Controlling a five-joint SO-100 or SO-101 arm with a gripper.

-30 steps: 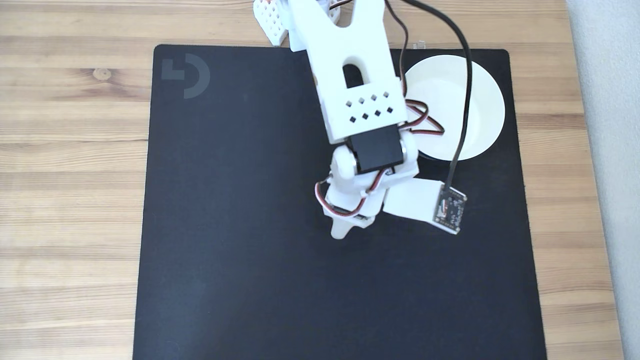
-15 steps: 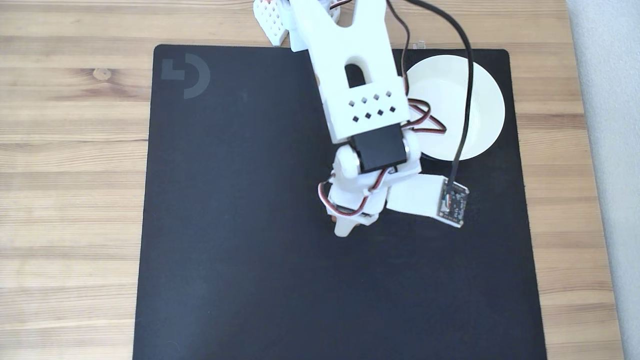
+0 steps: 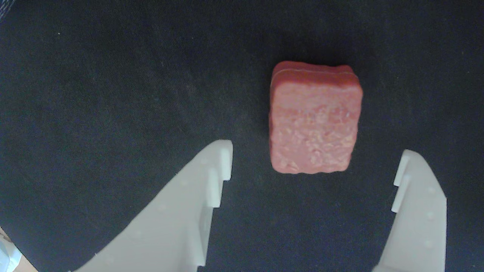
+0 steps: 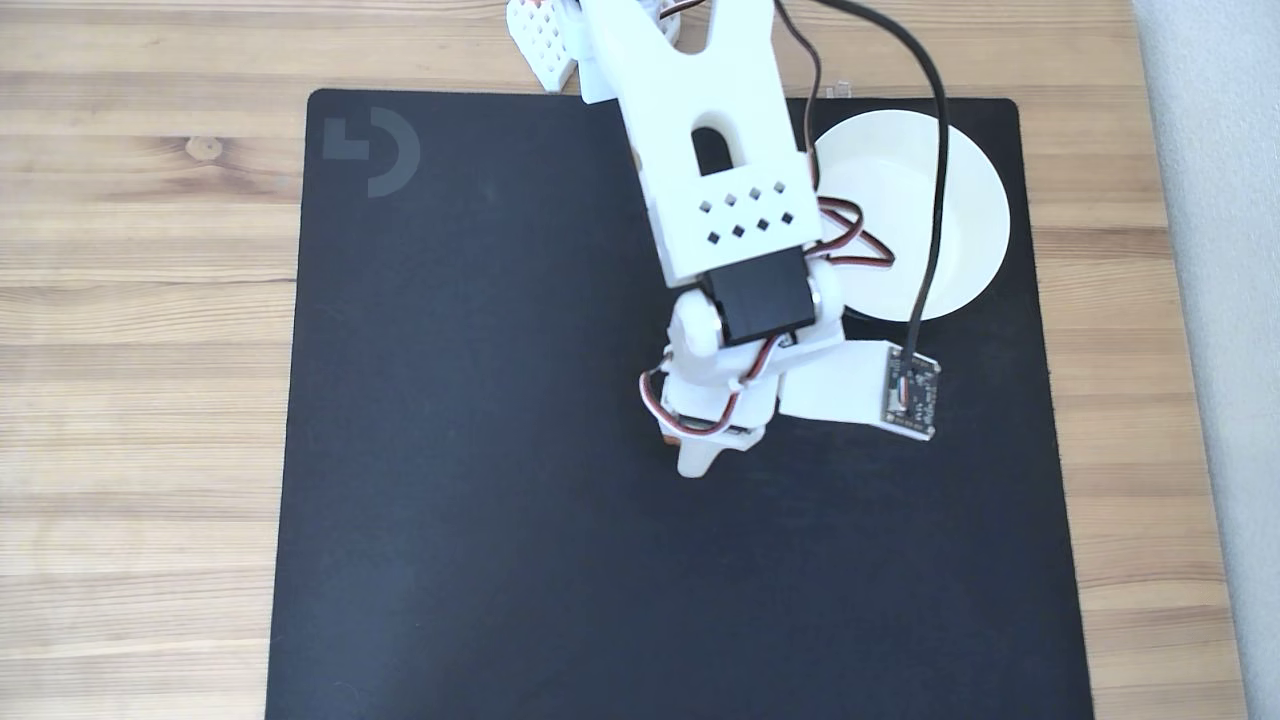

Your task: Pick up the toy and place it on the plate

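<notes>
my gripper (image 3: 312,166) hangs spread wide over the black mat (image 3: 113,94), holding nothing, because the toy (image 3: 315,119) lies flat there and i want a finger on each side of it before i close. in the wrist view the toy sits just ahead of my two white fingertips (image 3: 221,162), about midway between them, with bare mat between it and both; it is touching neither. its broad rough face is up and its longer sides run roughly along my fingers, so the narrower width is what my jaws would close across. that is the reason, as i judge it, for coming in from this side.

in the fixed view my arm (image 4: 715,170) reaches out over the middle of the mat and covers the toy from above; a small reddish sliver at my wrist's edge may be it, but i cannot tell. the plate (image 4: 960,200) sits at the mat's upper right corner in that view, near my arm, partly behind it and a black cable (image 4: 935,150). it looks bare where i can see it, so the pick is not yet made.

to my mind the next move calls for going forward and down a little, keeping the toy centred.
</notes>
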